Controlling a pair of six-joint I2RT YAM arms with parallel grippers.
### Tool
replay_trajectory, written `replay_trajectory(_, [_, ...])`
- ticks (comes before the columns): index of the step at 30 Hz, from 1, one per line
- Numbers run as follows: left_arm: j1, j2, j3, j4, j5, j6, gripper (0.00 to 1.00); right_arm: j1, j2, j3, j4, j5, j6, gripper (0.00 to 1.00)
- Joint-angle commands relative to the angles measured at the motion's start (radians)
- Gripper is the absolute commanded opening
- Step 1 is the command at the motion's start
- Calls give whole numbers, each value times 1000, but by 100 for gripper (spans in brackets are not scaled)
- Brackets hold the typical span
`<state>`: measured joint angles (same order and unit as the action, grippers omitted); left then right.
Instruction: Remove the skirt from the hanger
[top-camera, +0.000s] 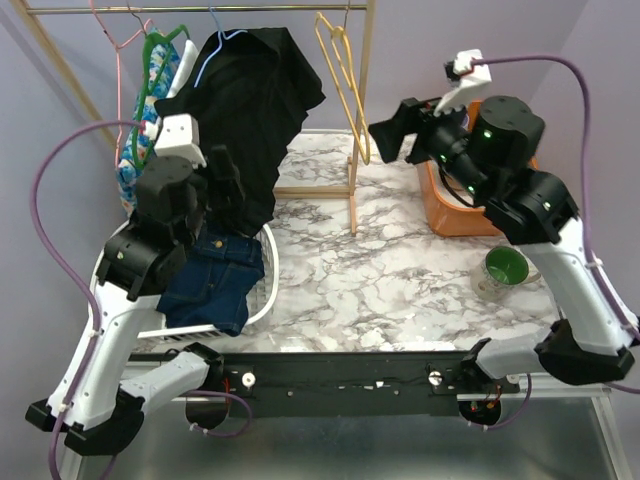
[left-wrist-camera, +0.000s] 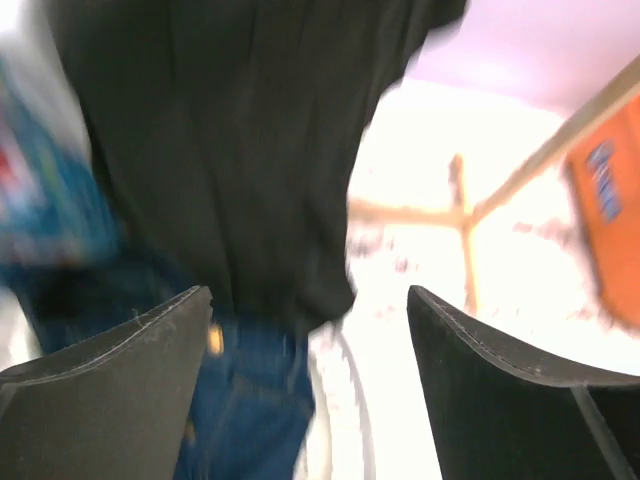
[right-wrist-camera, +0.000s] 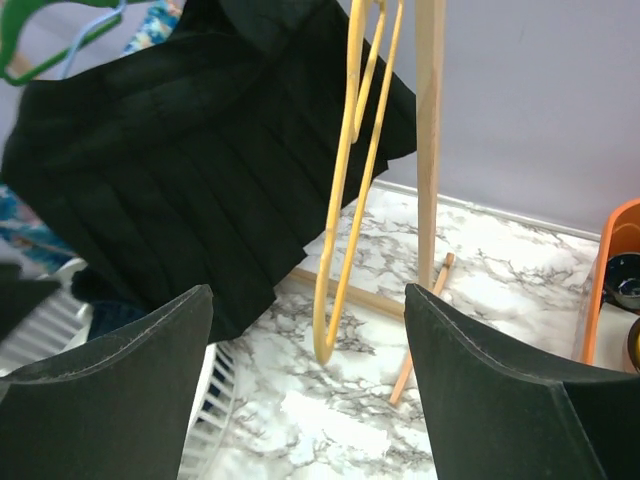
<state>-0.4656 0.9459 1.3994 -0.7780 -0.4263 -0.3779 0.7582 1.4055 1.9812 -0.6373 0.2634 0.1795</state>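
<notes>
The black skirt (top-camera: 250, 110) hangs on the light-blue hanger (top-camera: 208, 55) from the wooden rail, flaring down to the left of the rack. It also shows in the right wrist view (right-wrist-camera: 180, 180) and, blurred, in the left wrist view (left-wrist-camera: 230, 150). The hanger's blue hook shows in the right wrist view (right-wrist-camera: 90, 40). My left gripper (top-camera: 222, 185) is open and empty, just in front of the skirt's lower part. My right gripper (top-camera: 385, 130) is open and empty, raised to the right of the rack, facing the skirt.
A yellow hanger (top-camera: 340, 80) hangs on the rail right of the skirt. A green hanger (top-camera: 165, 45) with a floral garment (top-camera: 150, 100) hangs left. Navy denim (top-camera: 215, 280) lies in a white basket (top-camera: 265, 290). An orange bin (top-camera: 455, 210) and green cup (top-camera: 507, 267) stand right.
</notes>
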Motion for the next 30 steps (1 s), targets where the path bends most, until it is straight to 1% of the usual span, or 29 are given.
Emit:
replay_trajectory(1, [2, 123, 238, 66, -32, 229, 89, 6, -135, -106, 28, -110, 18, 84])
replay_trajectory(3, [4, 188, 306, 65, -51, 299, 89, 6, -201, -179, 65, -144, 25, 84])
replay_trajectory(5, [8, 244, 386, 68, -66, 339, 89, 6, -240, -241, 102, -159, 34, 84])
replay_trajectory(6, [13, 266, 413, 66, -59, 367, 89, 6, -259, -263, 111, -170, 38, 84])
replay_trajectory(7, [30, 286, 467, 60, -30, 372, 89, 6, -290, -280, 122, -177, 40, 83])
replay_trajectory(9, [56, 342, 518, 54, 0, 372, 89, 6, -325, -344, 166, -199, 46, 81])
replay_trajectory(10, [88, 364, 577, 36, 12, 398, 89, 6, -353, -361, 182, -226, 46, 80])
replay_trajectory(12, [114, 424, 639, 20, 21, 405, 89, 6, -370, -395, 203, -246, 44, 80])
replay_trajectory(13, [126, 442, 697, 2, 24, 410, 89, 6, -376, -401, 203, -254, 43, 80])
replay_trajectory(17, [218, 551, 841, -70, 95, 421, 88, 6, -388, -404, 176, -248, 46, 79])
replay_trajectory(19, [252, 571, 860, -79, 104, 422, 88, 6, -393, -407, 174, -250, 46, 79])
replay_trajectory(22, [307, 583, 839, -81, 145, 418, 85, 6, -402, -413, 182, -256, 48, 79])
replay_trajectory(26, [318, 577, 797, -66, 227, 419, 84, 6, -404, -415, 191, -259, 48, 79])
replay_trajectory(30, [318, 573, 753, -44, 258, 427, 83, 6, -396, -409, 192, -259, 46, 79])
